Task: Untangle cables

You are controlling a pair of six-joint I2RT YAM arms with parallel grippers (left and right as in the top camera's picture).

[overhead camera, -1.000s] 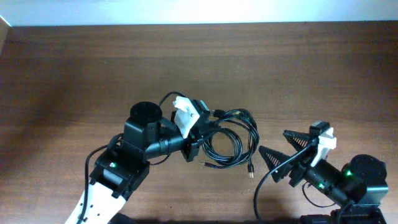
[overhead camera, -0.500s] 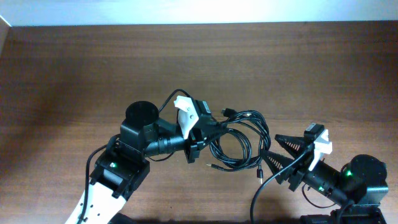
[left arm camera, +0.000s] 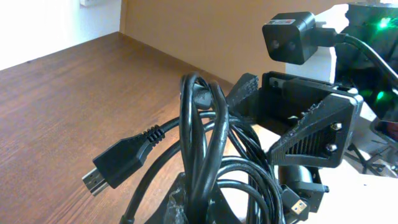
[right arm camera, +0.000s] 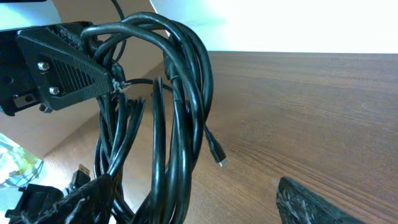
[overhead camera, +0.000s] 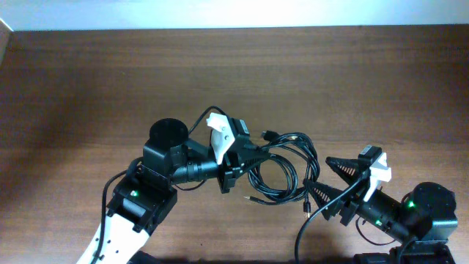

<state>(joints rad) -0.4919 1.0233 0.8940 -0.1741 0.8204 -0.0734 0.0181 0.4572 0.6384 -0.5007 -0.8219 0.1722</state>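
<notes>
The cables [overhead camera: 282,165] are a bundle of thin black cords hanging in loops at the table's middle. My left gripper [overhead camera: 236,158] is shut on the bundle's left side and holds it up. In the left wrist view the cords [left arm camera: 199,124] rise out of my jaws, with a flat metal plug [left arm camera: 102,177] at left and a gold plug [left arm camera: 297,205] low at right. My right gripper [overhead camera: 317,174] is open, its fingers either side of the bundle's right loops. In the right wrist view the loops [right arm camera: 180,112] hang between my fingers [right arm camera: 74,199], near the left one.
The brown wooden table [overhead camera: 88,88] spreads around both arms. A small loose plug end [right arm camera: 219,160] dangles over the table. The left gripper's black body [right arm camera: 62,68] shows at the upper left of the right wrist view. The right arm's base [overhead camera: 429,213] sits at the lower right.
My left gripper has carried the bundle a little to the right. My right gripper has barely moved, but the loops now hang between its open fingers.
</notes>
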